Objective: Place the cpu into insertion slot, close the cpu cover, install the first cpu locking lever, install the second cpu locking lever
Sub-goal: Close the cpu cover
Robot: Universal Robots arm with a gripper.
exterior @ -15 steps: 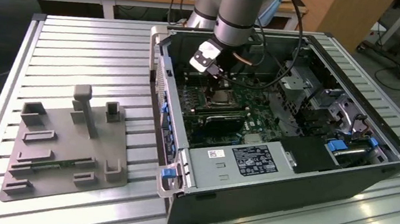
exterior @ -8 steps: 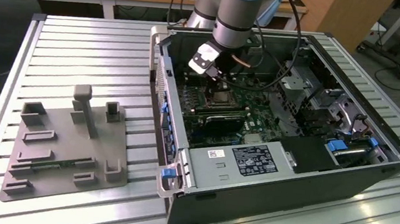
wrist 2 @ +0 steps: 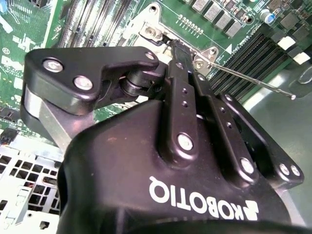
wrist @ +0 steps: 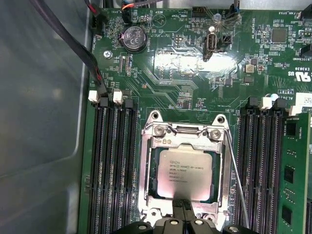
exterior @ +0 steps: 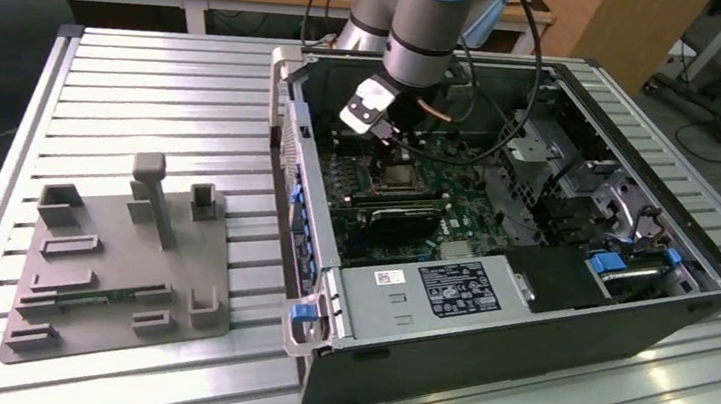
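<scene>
An open black computer case (exterior: 490,377) lies on its side on the slatted metal desk (exterior: 160,70), towards the edge at the exterior view's right. A grey fixture plate (exterior: 111,276) with upright holders sits near the opposite edge, well apart from the case. Inside the case, a grey white-labelled box (exterior: 384,305) sits against one wall. In the first wrist view, a coin battery (wrist: 133,38) sits on the green board (wrist: 146,83), apart from the long black memory slots (wrist: 114,170).

cpu (wrist: 185,171): flat silvery square, seated level in the socket.
insertion slot (wrist: 155,117): silver-rimmed, set in the green board (wrist: 185,73).
cpu cover (wrist: 151,170): windowed metal frame, lying flat around the chip.
locking lever (wrist: 237,180): thin wire rod, angled off beside the cover.
</scene>
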